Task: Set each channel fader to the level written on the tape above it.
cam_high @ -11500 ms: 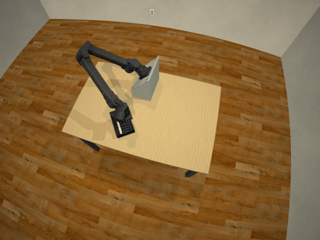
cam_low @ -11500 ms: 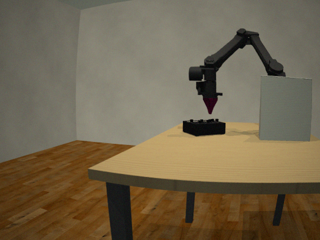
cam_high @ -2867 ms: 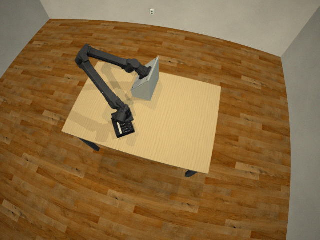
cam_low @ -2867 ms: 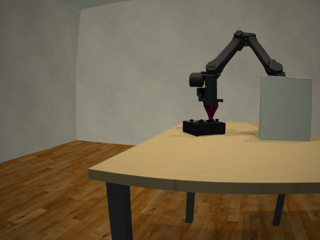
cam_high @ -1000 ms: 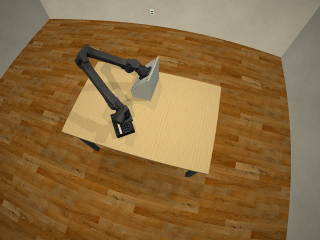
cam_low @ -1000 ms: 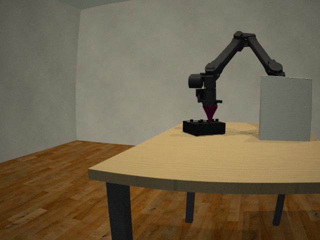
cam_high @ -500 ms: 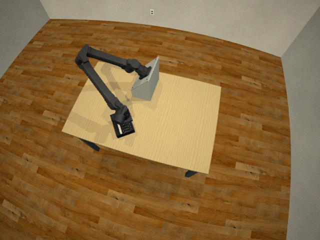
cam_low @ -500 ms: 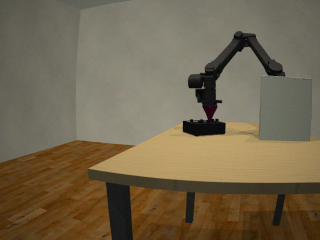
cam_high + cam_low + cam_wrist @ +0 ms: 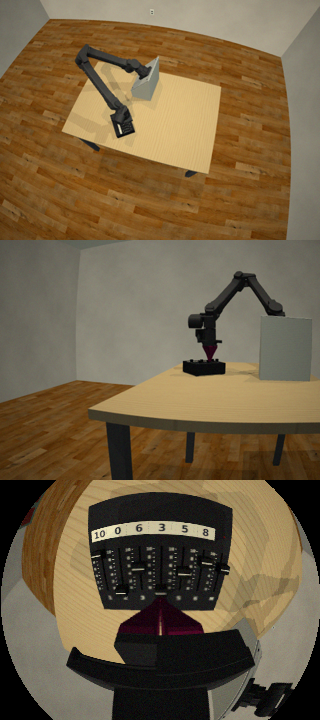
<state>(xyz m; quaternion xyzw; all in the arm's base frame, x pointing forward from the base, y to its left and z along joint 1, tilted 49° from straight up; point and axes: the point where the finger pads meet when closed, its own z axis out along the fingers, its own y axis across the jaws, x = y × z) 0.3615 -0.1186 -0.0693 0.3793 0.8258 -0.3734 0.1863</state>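
Note:
The black lighting desk (image 9: 160,550) stands on its feet near the table's left edge; it also shows in the top view (image 9: 123,127) and the exterior view (image 9: 204,367). Its white tape (image 9: 155,532) reads 10, 0, 6, 3, 5, 8. The first cap (image 9: 96,558) is at the top and the second (image 9: 122,594) at the bottom. The third (image 9: 138,568), fifth (image 9: 183,574) and sixth (image 9: 207,562) stand partway up. The fourth cap (image 9: 162,592) is low, right at my fingertips. The master cap (image 9: 224,567) is at the far right. My gripper (image 9: 160,600) (image 9: 209,359) is shut, pointing straight down onto the desk top.
A tall grey box (image 9: 146,81) (image 9: 285,348) stands at the back of the table, beside the arm's base. The table's left edge runs close by the desk.

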